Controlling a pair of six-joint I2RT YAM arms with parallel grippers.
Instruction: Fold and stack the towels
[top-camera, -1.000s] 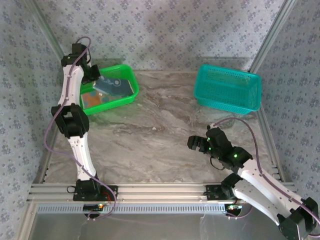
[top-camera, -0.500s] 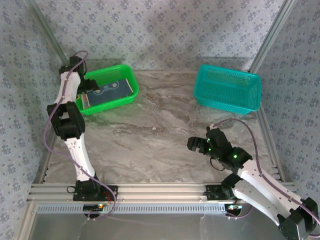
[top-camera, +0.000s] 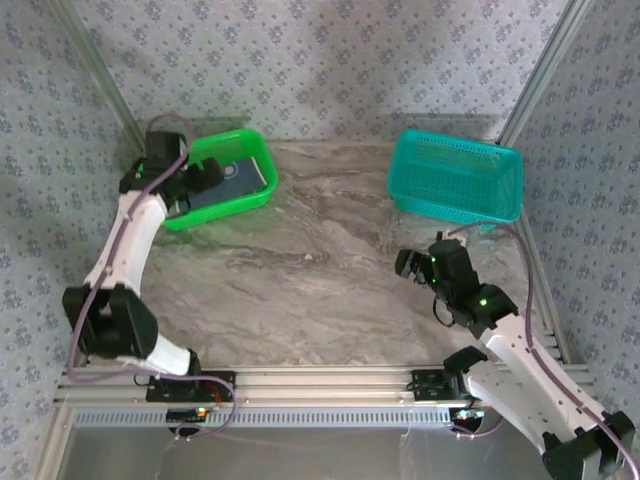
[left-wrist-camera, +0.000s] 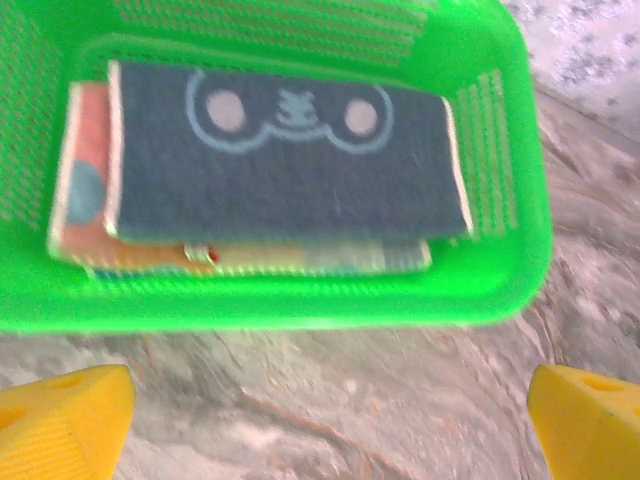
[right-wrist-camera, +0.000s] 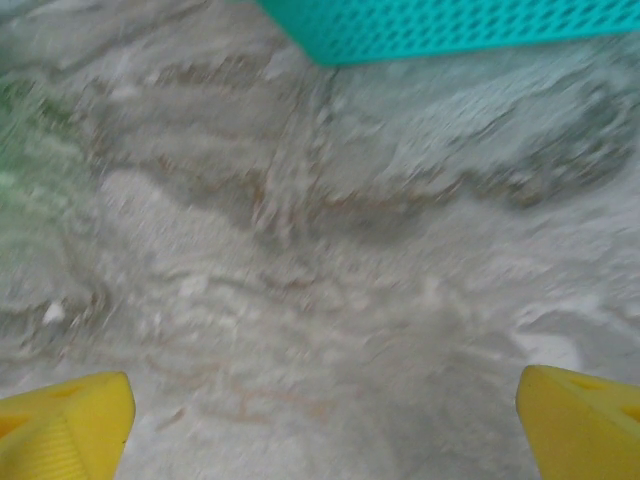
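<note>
The towels (left-wrist-camera: 285, 155) lie folded in a stack inside the green mesh basket (left-wrist-camera: 500, 290). The top one (top-camera: 238, 180) is dark slate-blue with a pale face outline, and orange and light blue layers (left-wrist-camera: 85, 200) peek out beneath it. My left gripper (top-camera: 203, 181) hovers at the basket's near-left side, open, with its yellow fingertips (left-wrist-camera: 60, 420) wide apart and nothing between them (left-wrist-camera: 325, 430). Over bare marble at the right, my right gripper (top-camera: 409, 265) is open and empty (right-wrist-camera: 322, 425), its fingertips (right-wrist-camera: 585, 420) spread wide.
A teal mesh basket (top-camera: 455, 178) stands at the back right, and its lower wall (right-wrist-camera: 450, 25) shows ahead of the right gripper. The grey marble tabletop (top-camera: 320, 250) lies between the baskets. An aluminium rail (top-camera: 320, 385) runs along the near edge.
The left arm swung up and back, drawing its gripper off the stack to the basket's near-left side. The right gripper moved a little up and right, toward the teal basket.
</note>
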